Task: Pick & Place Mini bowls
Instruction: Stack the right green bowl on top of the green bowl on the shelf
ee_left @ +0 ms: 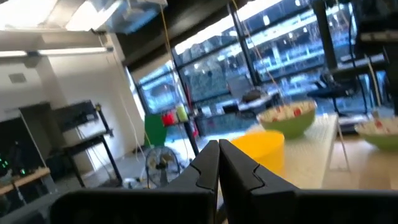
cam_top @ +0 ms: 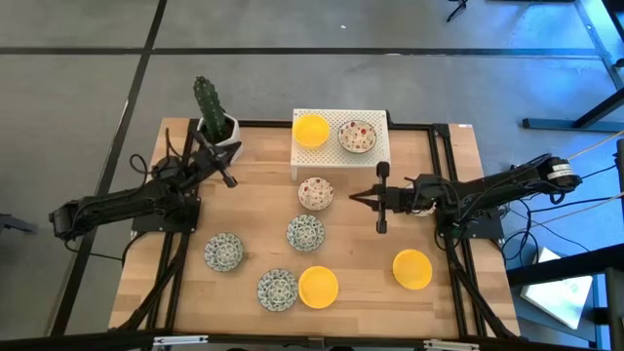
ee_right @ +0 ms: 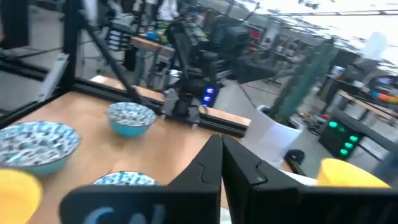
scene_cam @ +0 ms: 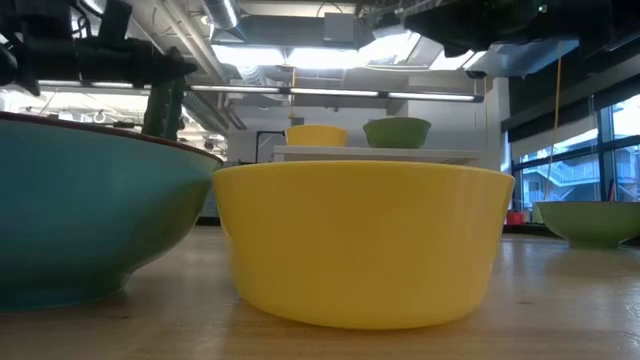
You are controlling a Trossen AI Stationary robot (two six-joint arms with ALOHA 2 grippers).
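Several mini bowls are spread over the wooden table. A yellow bowl (cam_top: 311, 130) and a floral bowl (cam_top: 357, 136) sit on the white rack (cam_top: 375, 156) at the far middle. Another floral bowl (cam_top: 315, 193) stands just in front of the rack. Three blue-green bowls (cam_top: 305, 232) (cam_top: 223, 253) (cam_top: 278, 290) and two yellow bowls (cam_top: 318, 287) (cam_top: 412, 269) rest nearer the front. My left gripper (cam_top: 230, 180) is shut and empty, raised near the cactus pot. My right gripper (cam_top: 354, 198) is shut and empty, raised just right of the floral bowl on the table.
A white cactus pot (cam_top: 214, 115) stands at the far left corner, close to my left gripper. Black frame rails (cam_top: 444, 175) run along the table's sides. Bare wood lies between the right yellow bowl and the rack.
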